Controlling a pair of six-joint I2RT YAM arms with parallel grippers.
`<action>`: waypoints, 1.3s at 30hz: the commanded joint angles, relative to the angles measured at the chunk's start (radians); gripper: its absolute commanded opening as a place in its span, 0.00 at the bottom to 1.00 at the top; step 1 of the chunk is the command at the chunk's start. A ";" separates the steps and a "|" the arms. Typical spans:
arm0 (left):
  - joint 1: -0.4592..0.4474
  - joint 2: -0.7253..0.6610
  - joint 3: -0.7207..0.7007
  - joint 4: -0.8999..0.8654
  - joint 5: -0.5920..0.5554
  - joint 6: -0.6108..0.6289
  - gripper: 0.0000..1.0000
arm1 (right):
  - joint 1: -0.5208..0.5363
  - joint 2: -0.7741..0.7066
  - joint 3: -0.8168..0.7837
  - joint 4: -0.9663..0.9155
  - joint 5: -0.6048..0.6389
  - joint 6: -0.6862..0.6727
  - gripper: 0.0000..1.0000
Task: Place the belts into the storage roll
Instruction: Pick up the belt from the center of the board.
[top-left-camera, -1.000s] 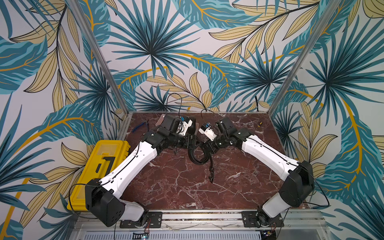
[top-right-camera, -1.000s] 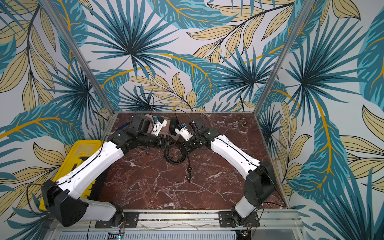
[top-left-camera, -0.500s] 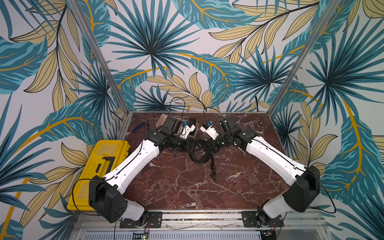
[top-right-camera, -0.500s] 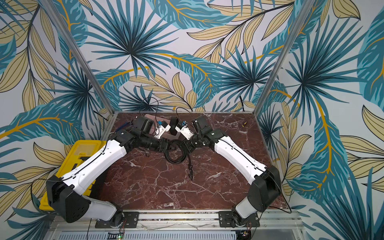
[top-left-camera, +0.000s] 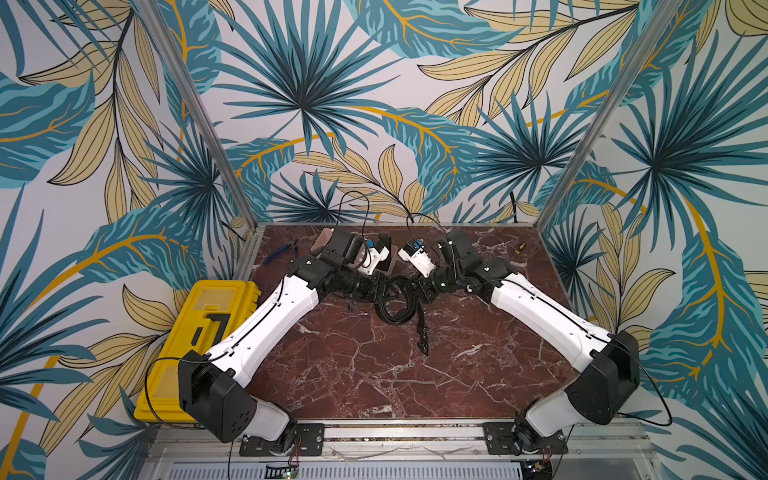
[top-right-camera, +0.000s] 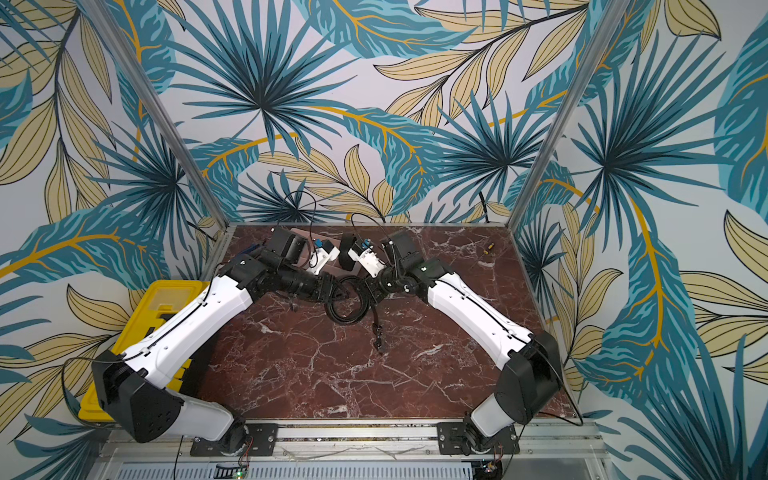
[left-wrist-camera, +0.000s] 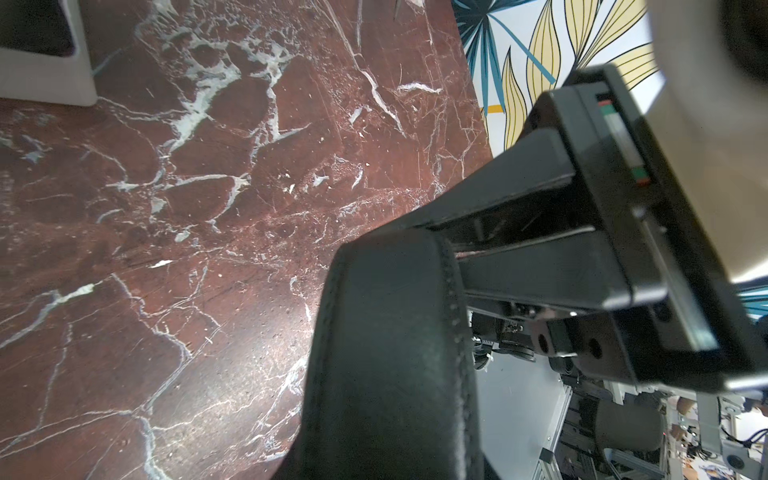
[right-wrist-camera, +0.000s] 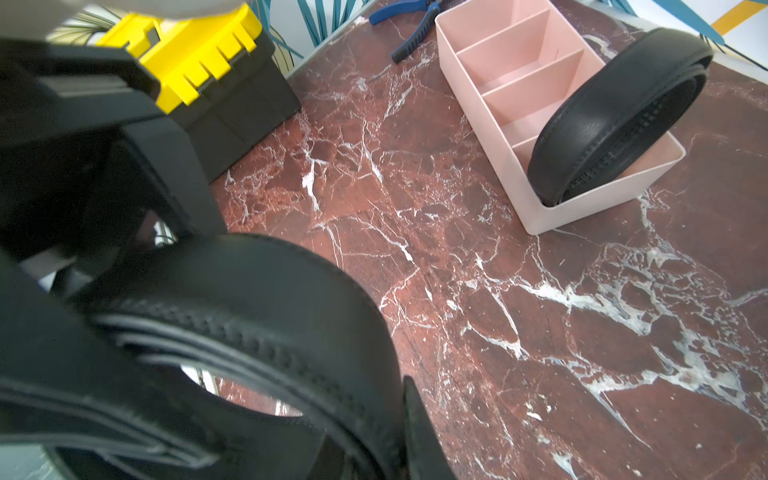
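Gripping from opposite sides, left pincer and right pincer meet at mid-counter on one belt.

Item 1, loose belt: black strap in a slack coil of several turns, held on edge well above the counter. Its tail trails free toward the near edge; whether it touches the marble cannot be told.
- Left pincer: closed on the coil's outer turn, with the strap pinched between its fingers in the left wrist view.
- Right pincer: jaws nearly together, judged clamped on the strap where the tail leaves the coil. The contact itself is blurred.

Item 2, stored belt: tight coil standing on edge in an end compartment of the storage roll, rising well above the wall. The other three compartments are empty. The roll sits at the far side of the counter, behind the left wrist, near the loose belt but apart from it.

Sundries: yellow toolbox off the counter's left side; blue-handled pliers beyond the roll.

Hazards, as judged:
- Coil springs open if either pincer lets go before the walls confine it, because the turns are slack.
- Free tail drags or snags on a wall and pulls the turns apart.
- Slack coil is too wide for a compartment and perches on the dividers.
- Crowded wrists knock the light roll or topple the stored belt.
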 joint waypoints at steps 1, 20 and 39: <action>0.005 0.007 0.075 -0.080 -0.023 0.018 0.12 | -0.008 0.027 -0.031 0.060 0.021 0.076 0.00; 0.005 0.174 0.436 -0.410 -0.312 0.073 0.00 | -0.002 0.246 0.090 0.275 -0.064 0.396 0.12; 0.018 0.165 0.510 -0.589 -0.564 0.160 0.00 | -0.089 -0.002 -0.082 0.203 -0.052 0.446 0.99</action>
